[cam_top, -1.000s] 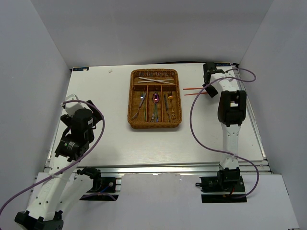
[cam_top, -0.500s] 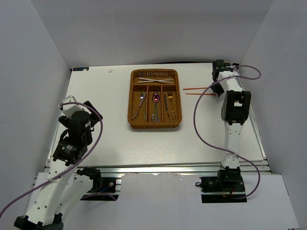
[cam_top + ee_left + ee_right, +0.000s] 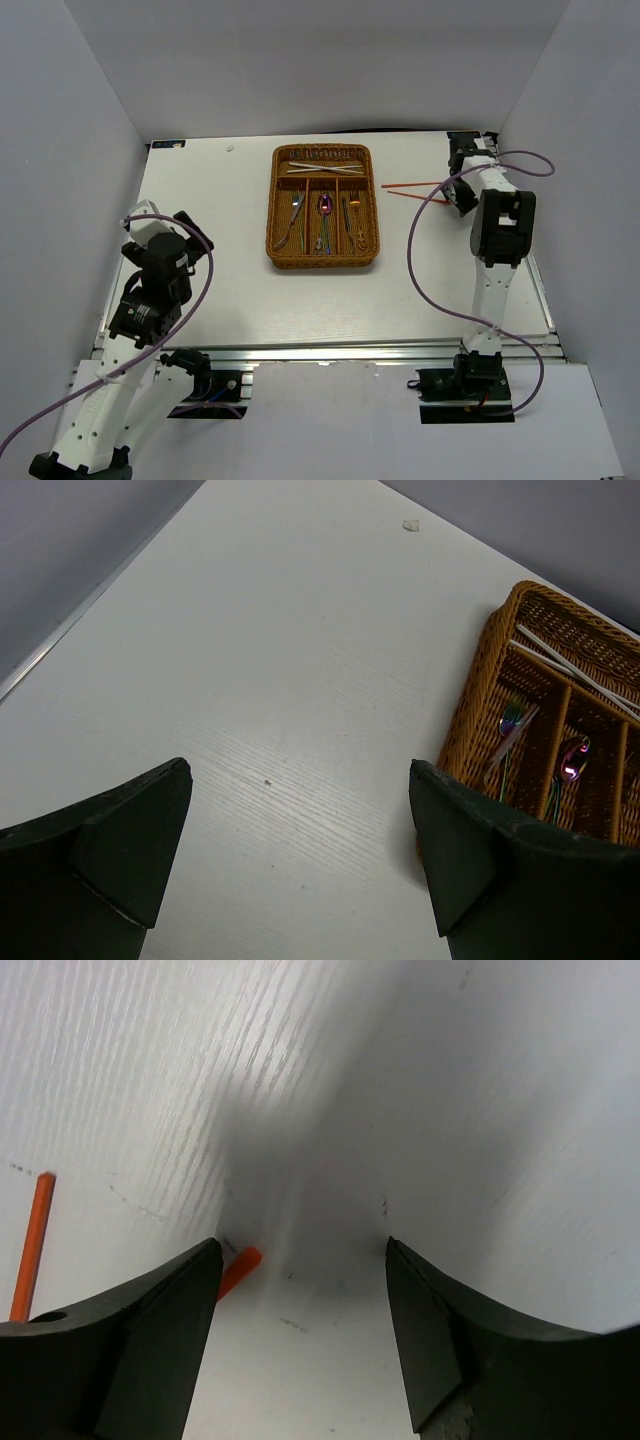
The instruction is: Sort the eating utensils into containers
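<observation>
Moved toward 3 o'clock, right gripper (image 3: 300, 1252) is held spread beside chopsticks (image 3: 30, 1250), seemingly to be closed on their ends.

red chopsticks (image 3: 405, 186) on table (image 3: 250, 300), right of wicker tray (image 3: 322, 264)

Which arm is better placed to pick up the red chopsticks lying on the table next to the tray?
Right. The right gripper is open, right at the ends of the red chopsticks. The left gripper sits far off, on the other side of the wicker tray.
</observation>
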You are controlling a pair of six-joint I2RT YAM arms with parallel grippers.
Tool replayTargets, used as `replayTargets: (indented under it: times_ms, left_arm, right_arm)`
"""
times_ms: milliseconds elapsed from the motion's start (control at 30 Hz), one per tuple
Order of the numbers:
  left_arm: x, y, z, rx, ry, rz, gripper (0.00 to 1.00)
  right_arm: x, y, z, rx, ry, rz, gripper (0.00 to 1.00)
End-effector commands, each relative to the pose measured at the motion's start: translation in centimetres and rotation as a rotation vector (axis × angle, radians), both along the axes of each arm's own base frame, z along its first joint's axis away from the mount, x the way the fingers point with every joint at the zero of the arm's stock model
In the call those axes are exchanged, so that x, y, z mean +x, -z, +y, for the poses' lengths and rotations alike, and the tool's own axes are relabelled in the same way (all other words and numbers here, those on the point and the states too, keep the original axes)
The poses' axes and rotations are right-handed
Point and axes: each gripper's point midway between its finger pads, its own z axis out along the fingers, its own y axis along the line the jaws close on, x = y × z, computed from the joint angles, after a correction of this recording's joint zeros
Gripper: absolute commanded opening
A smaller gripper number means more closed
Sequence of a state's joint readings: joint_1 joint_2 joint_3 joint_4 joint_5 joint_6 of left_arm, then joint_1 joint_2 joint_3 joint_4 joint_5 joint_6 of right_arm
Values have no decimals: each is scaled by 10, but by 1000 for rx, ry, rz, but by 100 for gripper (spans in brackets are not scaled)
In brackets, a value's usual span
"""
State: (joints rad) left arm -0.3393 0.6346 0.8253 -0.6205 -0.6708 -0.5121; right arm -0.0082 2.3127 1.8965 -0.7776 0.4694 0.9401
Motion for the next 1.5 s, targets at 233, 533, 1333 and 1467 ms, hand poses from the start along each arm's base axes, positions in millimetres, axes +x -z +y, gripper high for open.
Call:
replayTargets:
  times_ms: [233,533,1333,1467]
  left_arm:
    - [2,2,-2,2,18,3,98]
    - [5,5,-4,8,21,18,98]
    - [8,11,-6,16,31,43,98]
    - [8,10,-6,14,29,37,98]
  right_arm:
    - [66,-83,27,-45,-715,-362,76]
    - [49,-59,65,-90,-1396,-254,70]
    - [11,43,102,-78,-1694,57,29]
    - [-6,56,100,-136,-1712,149,26]
